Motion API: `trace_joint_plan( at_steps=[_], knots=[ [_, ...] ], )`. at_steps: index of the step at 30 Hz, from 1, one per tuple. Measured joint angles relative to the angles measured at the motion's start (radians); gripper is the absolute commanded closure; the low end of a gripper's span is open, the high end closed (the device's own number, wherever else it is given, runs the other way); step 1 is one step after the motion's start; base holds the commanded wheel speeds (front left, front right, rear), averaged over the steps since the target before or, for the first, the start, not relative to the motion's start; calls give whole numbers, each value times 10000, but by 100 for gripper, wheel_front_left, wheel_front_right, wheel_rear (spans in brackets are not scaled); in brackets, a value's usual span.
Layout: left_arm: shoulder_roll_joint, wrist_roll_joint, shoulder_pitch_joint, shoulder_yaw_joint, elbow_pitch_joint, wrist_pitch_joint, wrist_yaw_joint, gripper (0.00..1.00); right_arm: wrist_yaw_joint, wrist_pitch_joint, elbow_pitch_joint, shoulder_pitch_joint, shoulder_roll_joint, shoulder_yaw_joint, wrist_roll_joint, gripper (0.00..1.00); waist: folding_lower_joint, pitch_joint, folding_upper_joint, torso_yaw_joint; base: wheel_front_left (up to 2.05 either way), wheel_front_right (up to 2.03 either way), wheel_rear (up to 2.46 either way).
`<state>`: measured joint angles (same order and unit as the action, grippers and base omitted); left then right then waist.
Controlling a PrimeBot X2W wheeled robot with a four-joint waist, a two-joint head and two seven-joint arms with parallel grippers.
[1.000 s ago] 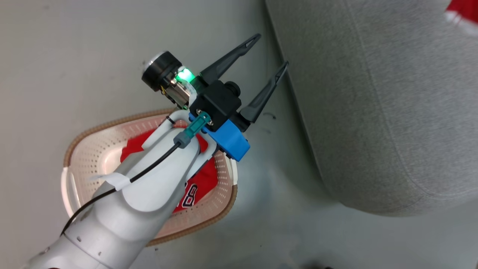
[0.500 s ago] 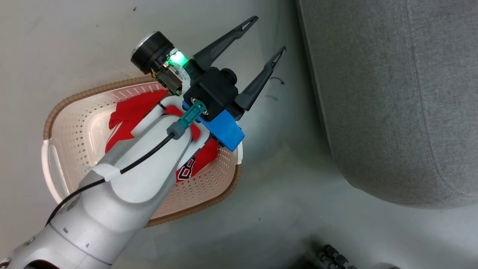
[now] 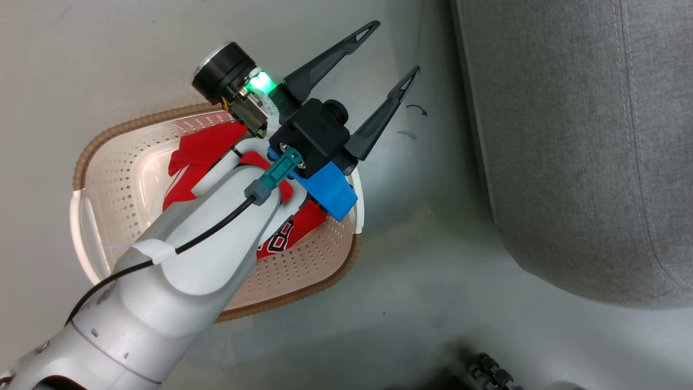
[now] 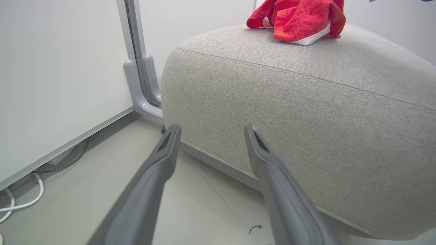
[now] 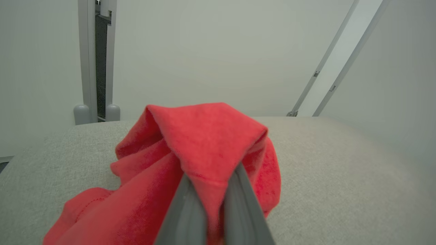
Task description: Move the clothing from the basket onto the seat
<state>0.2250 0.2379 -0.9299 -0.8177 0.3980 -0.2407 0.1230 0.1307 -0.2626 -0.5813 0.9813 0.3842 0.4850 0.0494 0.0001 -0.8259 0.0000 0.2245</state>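
Holding the left gripper (image 3: 396, 47) spread wide and empty above the 2 o'clock corner of the cream-white perforated plastic basket with a brown rim (image 3: 135, 125), both long dark fingers (image 3: 325, 64) aimed toward 1 o'clock in the head view, tips over bare glossy grey floor (image 3: 433, 292) and short of the large grey fabric-upholstered seat cushion (image 3: 574, 141). Covering much of the basket with the pale forearm (image 3: 189, 271); beneath it, a bright red jersey with black-and-white lettering (image 3: 197, 149), crumpled inside the rim on every visible side. Between the basket's 3 o'clock rim and the cushion's rounded edge, an open strip of floor with 1 small dark curl of thread (image 3: 418, 108). Pinching, with the closed right gripper (image 5: 213, 180), a raised fold of the bright red fabric garment with white bands (image 4: 299, 20), heaped on top of the seat cushion, back from its front edge, at 12 o'clock in the left wrist view. There too, at 10 o'clock, a grey post foot (image 4: 139, 85) and white wall panel (image 4: 51, 68) close by the cushion's corner; at 8 o'clock, a white cable (image 4: 20, 204) on the floor.
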Motion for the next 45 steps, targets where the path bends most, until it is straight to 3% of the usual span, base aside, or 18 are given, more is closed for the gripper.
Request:
trace_joint_plan(
  at_steps=[4,5,6,15,25,35,45],
  knots=[
    [-44,48,-51,-13,23,-50,-6,0,0,0,-456,-473,-94,27,86,100,0,102,0,-76,0,0,0],
    [-48,67,-51,-17,42,-71,-8,0,0,-2,-502,-552,-134,6,111,54,0,150,0,-86,0,0,0],
    [-54,73,-51,-19,58,-77,-25,0,0,-2,-523,-618,-165,-12,117,0,0,204,0,-93,0,0,0],
    [-226,295,316,27,238,-178,-167,0,0,-2,270,-1836,-583,-280,59,0,0,1078,0,-46,0,0,0],
    [-470,608,1441,744,-36,-209,-387,0,0,0,2792,-4189,-1350,-696,-35,0,-1,2634,0,-197,0,0,0],
    [-328,792,3180,2362,-571,-211,-744,0,-2,-2,4581,-5564,-2065,-2516,-79,0,-2,4263,0,-668,0,0,0],
    [-261,738,5273,4435,-1298,-213,-965,0,0,-2,4963,-6516,-2441,-3820,50,0,-3,5564,1,-1502,0,0,0]
  ],
)
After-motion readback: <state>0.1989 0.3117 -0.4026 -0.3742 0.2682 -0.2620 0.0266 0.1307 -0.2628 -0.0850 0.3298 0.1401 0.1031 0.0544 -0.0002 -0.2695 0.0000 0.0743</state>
